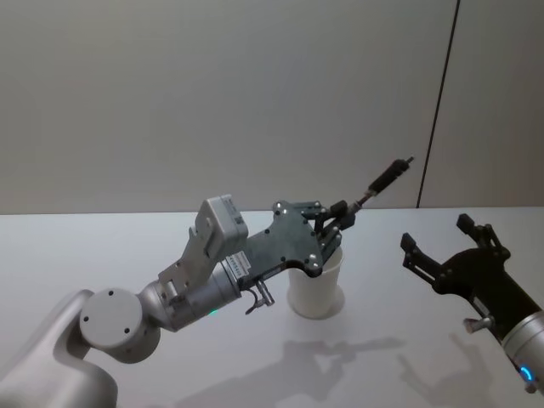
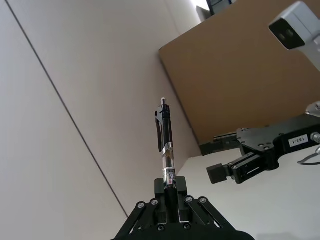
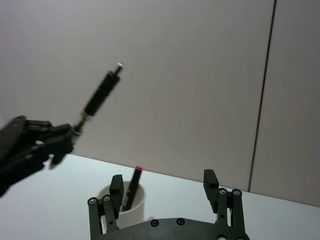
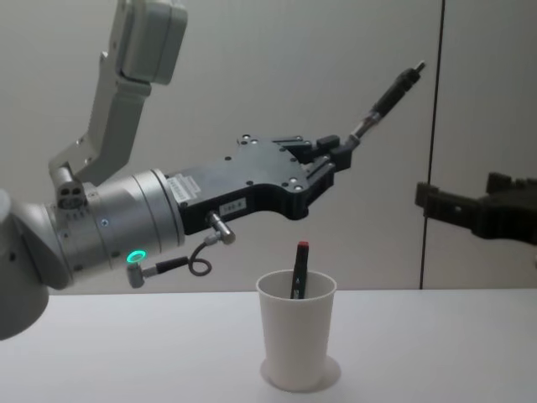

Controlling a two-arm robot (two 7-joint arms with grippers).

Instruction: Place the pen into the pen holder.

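Low centre of the chest view: pen holder [image 4: 295, 344] upright on table [image 4: 126, 353], red-tipped pen [image 4: 299, 267] leaning inside. Above it, left gripper [image 4: 342, 151] clamped on black pen [image 4: 388, 92], angled toward upper right. Right edge: right gripper [image 1: 435, 235], jaws wide, empty.

2 pens [image 4: 388, 96] [image 4: 299, 269], 1 white paper pen holder [image 4: 295, 348].

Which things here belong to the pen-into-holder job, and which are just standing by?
In the job: pen, held aslant in the left gripper; pen holder, the white paper cup below that gripper.
Standing by: red-topped pen leaning inside the cup; right gripper, jaws open and empty, off to the right; table.
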